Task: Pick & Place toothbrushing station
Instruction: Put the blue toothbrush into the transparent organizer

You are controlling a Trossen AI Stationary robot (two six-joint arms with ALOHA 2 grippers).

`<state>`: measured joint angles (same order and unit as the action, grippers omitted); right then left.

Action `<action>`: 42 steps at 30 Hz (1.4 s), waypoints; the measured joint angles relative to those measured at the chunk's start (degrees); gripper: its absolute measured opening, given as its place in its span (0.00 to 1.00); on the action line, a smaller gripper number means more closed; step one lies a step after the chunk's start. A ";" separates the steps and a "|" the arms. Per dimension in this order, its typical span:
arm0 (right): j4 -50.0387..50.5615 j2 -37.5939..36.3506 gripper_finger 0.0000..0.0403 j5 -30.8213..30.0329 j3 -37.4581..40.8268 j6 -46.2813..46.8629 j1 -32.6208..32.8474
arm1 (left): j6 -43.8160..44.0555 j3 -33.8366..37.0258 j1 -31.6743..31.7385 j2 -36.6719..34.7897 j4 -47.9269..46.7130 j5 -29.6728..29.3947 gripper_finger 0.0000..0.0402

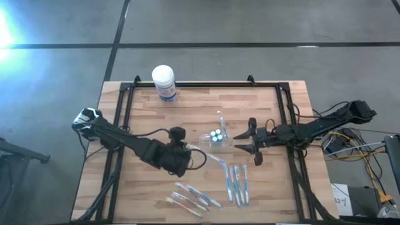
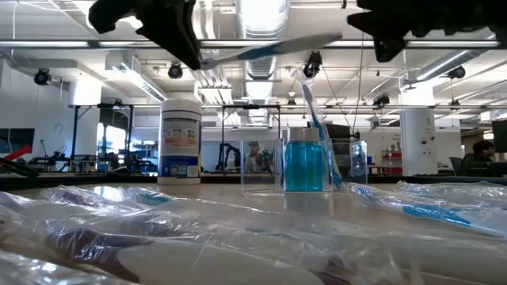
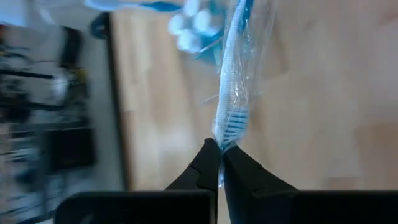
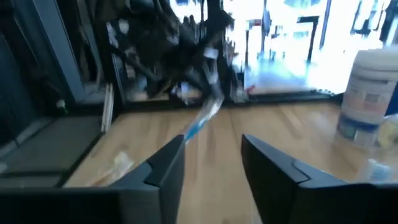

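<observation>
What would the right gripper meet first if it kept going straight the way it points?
Probably the wrapped toothbrush held up by the left gripper. The right gripper, fingers open, points across the table at it. Depth is unclear.

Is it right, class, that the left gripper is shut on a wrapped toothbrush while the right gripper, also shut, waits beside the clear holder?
Not quite: the right gripper is open, not shut; the right wrist view shows a clear gap between its fingers. The rest stands: the left gripper is shut on a wrapped toothbrush, and in the high view the right gripper waits beside the clear holder.
</observation>
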<state>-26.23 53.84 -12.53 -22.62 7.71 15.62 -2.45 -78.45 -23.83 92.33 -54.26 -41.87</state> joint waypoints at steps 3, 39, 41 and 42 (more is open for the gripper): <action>11.85 3.40 0.48 0.10 -7.09 1.16 -0.17 | -4.08 -1.62 -0.11 1.62 -1.93 -5.97 0.01; 37.24 39.29 0.51 -5.38 -44.39 1.59 -7.64 | -15.42 -6.76 -1.48 5.95 -1.31 -24.74 0.00; 37.49 38.99 0.46 -5.36 -44.01 0.88 -7.72 | -15.42 -6.75 -1.51 5.95 -1.26 -24.74 0.00; 37.20 38.99 0.43 -5.25 -44.01 0.59 -7.72 | -15.40 -6.73 -1.51 5.95 -1.25 -24.79 0.00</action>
<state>10.97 92.84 -17.78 -66.63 8.30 7.90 -17.85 -85.17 -25.34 98.28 -55.51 -66.66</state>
